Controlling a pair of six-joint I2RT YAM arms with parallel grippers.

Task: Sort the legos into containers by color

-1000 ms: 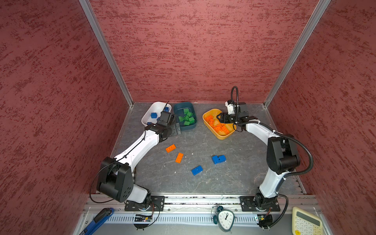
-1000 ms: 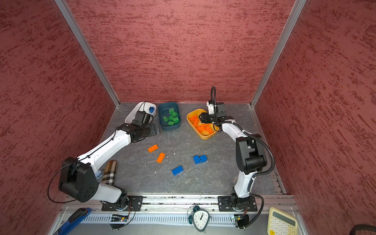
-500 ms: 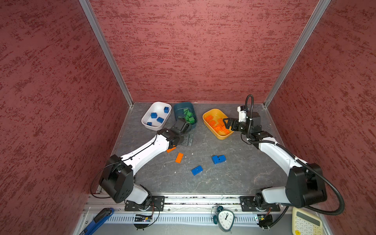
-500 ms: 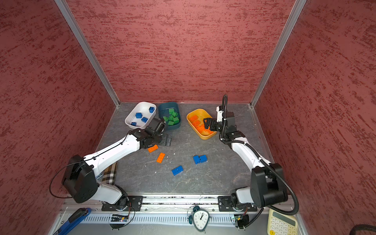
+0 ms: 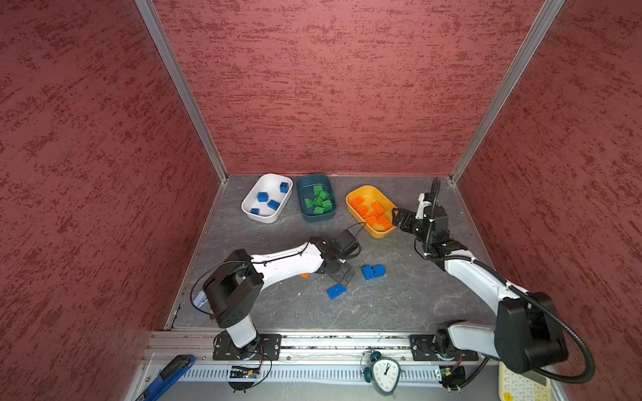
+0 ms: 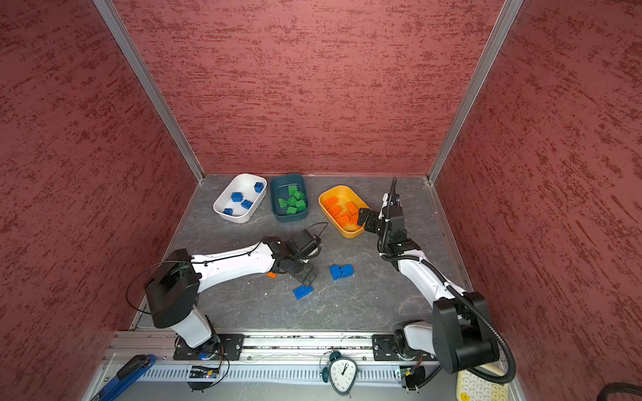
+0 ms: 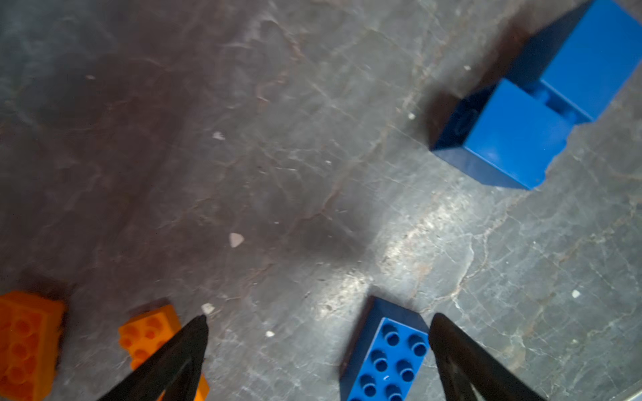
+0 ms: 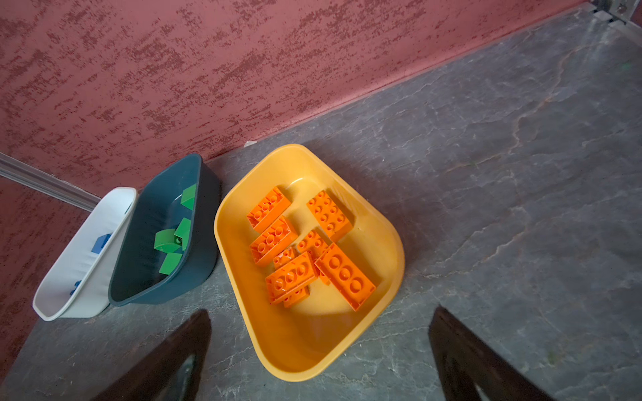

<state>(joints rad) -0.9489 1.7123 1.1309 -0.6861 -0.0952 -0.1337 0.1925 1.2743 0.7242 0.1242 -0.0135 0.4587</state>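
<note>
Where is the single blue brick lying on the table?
In a top view the blue brick lies near the middle of the table, beside the open left gripper, with two joined blue bricks to its right.

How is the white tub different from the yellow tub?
The white tub holds a few chunky blue bricks; the yellow tub holds a pile of flat orange bricks. The white tub sits close beside the dark teal tub, while the yellow tub stands apart from it, by the open right gripper. Both are shallow, rounded tubs near the back wall.
</note>
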